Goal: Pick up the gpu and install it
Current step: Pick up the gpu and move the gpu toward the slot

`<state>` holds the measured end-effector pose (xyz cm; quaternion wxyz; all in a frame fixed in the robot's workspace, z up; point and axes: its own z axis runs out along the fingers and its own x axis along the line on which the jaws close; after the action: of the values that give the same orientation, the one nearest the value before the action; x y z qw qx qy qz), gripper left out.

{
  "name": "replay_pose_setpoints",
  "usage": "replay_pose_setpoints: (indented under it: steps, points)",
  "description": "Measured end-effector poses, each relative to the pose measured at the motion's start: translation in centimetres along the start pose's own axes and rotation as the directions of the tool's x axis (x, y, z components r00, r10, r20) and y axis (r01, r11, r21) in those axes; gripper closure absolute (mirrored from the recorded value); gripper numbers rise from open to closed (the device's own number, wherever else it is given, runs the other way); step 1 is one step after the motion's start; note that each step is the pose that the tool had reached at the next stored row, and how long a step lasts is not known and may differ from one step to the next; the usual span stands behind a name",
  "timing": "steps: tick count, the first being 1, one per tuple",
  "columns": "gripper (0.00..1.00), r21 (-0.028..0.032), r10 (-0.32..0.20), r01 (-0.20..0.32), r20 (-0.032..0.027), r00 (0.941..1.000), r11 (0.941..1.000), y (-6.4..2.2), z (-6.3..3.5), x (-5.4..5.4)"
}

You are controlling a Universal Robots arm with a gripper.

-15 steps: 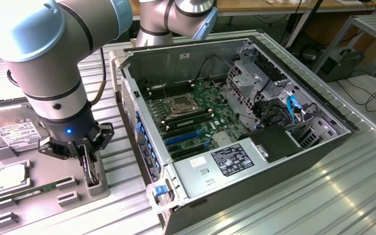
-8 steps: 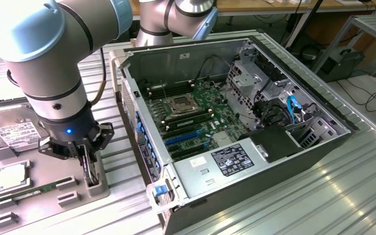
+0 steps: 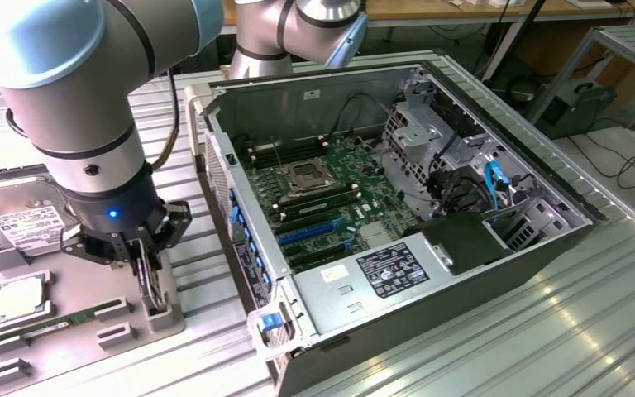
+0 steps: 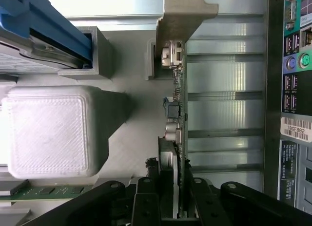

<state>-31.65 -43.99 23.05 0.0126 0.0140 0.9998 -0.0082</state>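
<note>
Exterior view: the arm hangs over a gray holder (image 3: 108, 335) on the tabletop (image 3: 582, 331), its end effector (image 3: 146, 263) set around the gpu (image 3: 159, 294). That card stands on edge in a slot of the holder, which leaves its 2 flat faces free for gripping. Near it the computer case (image 3: 295, 107) lies on its side, panel off, so the motherboard (image 3: 340, 190) faces up for access from above.

Wrist view: the gpu (image 4: 179, 114) runs edge-on away from the camera, silver bracket (image 4: 183, 16) at the far end. The end effector (image 4: 178, 206) is closed on it, 1 finger on each face; it has not yet left the slot.
</note>
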Motion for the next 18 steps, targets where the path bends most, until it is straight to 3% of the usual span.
replay_pose_setpoints:
  steps: [2,6,9,11,12,16,18]
  points:
    - [0.72,0.0000,0.000,0.000,0.0000,1.0000,1.0000,-0.01,-0.39,0.0]
    - [0.72,0.0000,0.000,0.000,0.0000,1.0000,1.0000,-0.09,-5.94,-0.2]
    - [0.72,-0.0001,0.000,0.000,0.0001,1.0000,1.0000,-0.18,-10.98,-0.3]
    - [0.72,0.0000,0.000,0.000,0.0000,1.0000,1.0000,-0.20,-12.75,-0.3]
    - [0.72,0.0000,0.000,0.000,0.0000,1.0000,1.0000,-0.21,-13.15,-0.3]
    - [0.72,0.0000,0.000,0.000,-0.0001,1.0000,1.0000,-0.30,-18.64,-0.5]
    - [0.72,0.0000,0.000,0.000,0.0000,1.0000,1.0000,-0.31,-19.00,-0.5]
